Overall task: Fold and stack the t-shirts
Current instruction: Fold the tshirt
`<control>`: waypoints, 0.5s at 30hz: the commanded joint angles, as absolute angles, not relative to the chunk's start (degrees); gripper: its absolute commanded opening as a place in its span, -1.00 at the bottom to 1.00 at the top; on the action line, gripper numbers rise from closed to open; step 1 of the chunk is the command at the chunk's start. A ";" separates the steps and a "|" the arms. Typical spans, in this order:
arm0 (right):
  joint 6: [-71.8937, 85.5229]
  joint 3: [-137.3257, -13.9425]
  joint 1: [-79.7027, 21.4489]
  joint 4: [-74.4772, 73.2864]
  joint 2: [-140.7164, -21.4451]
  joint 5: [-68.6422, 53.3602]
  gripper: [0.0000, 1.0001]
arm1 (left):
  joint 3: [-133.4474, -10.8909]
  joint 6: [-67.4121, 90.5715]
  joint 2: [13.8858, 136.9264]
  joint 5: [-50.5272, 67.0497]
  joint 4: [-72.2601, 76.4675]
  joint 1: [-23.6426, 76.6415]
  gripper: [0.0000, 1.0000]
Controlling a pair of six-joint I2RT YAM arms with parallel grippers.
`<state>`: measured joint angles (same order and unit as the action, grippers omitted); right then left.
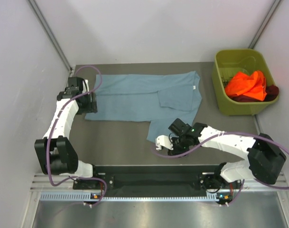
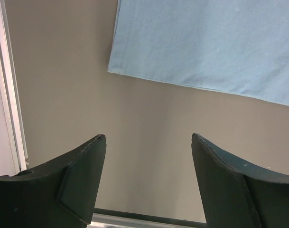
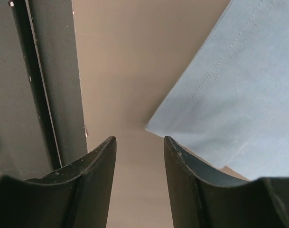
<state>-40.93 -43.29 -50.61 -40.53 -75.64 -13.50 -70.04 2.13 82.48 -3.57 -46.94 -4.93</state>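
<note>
Now: corners of the first shirt not yet taken

The blue-grey t-shirt [image 1: 144, 97] lies spread on the table [image 1: 220, 130], partly folded. The left gripper [image 2: 149, 138] and the right gripper [image 3: 140, 138] are both apart and empty, each beside a near corner. Next, probably, they pinch these corners.

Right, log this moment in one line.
blue shirt spread on table | orange shirt, maroon shirt in bin | left gripper open | right gripper closing

Soft, even light is falling from above, casting only faint shadows on the worktop [image 1: 125, 137]. The overhead view is reading sharp — in the wrist views the left gripper [image 2: 148, 137] and right gripper [image 3: 140, 138] are showing as dark shapes.
</note>
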 commanded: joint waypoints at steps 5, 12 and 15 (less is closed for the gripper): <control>-41.92 -44.74 -52.29 -36.48 -77.78 -12.39 -0.13 | -71.72 3.16 81.74 -2.29 -46.32 -6.94 0.54; -42.80 -42.63 -52.91 -32.79 -80.15 -10.46 -0.21 | -73.12 3.69 82.97 -1.93 -46.93 -8.26 0.53; -43.15 -42.36 -52.91 -31.73 -81.30 -9.93 -0.25 | -73.21 3.60 82.79 -2.02 -47.02 -8.70 0.53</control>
